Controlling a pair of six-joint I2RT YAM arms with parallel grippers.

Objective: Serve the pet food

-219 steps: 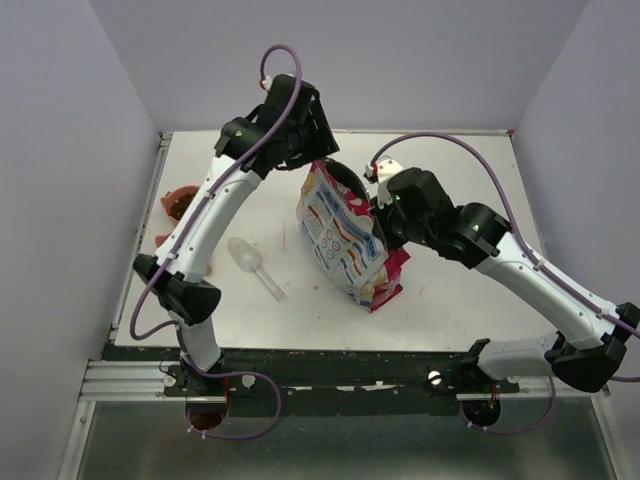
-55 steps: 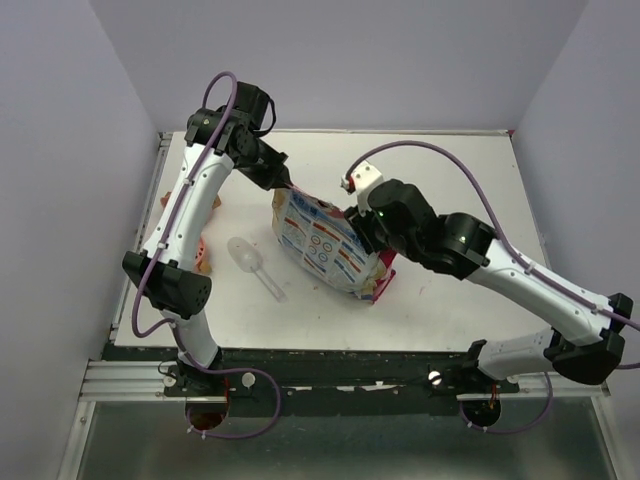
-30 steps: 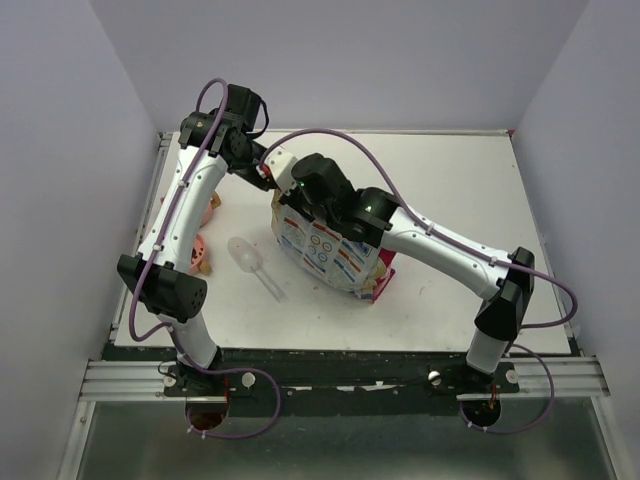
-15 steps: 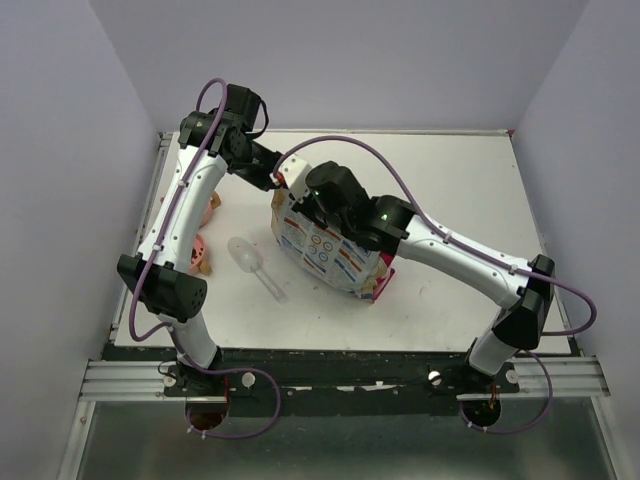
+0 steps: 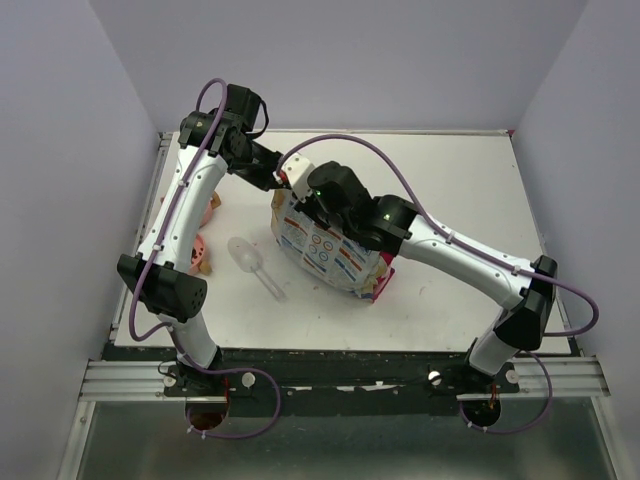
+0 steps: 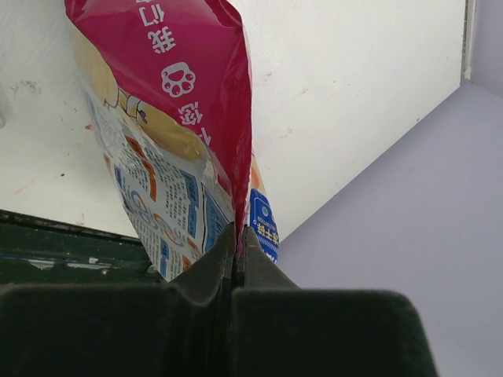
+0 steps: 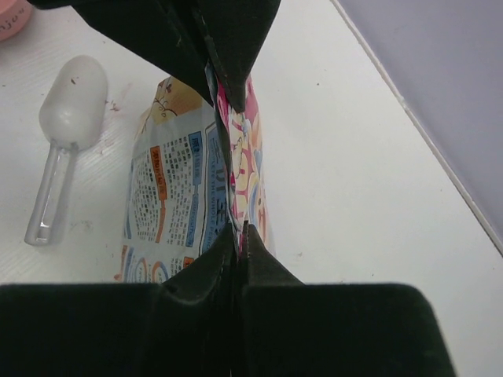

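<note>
Left gripper (image 6: 238, 240) and right gripper (image 7: 236, 229) each pinch the pet-food bag (image 5: 327, 246) top edge between closed jaws; best parted evenly.

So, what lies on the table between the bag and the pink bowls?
A clear plastic scoop lies between the bag and the bowls; the top view shows it.

Soft, even overhead light fills the white surface (image 5: 470, 170), casting only faint shadows. In the wrist views, the left end effector (image 6: 237, 236) and right end effector (image 7: 236, 232) loom dark and blurred against the brightly lit bag (image 7: 165, 188).
</note>
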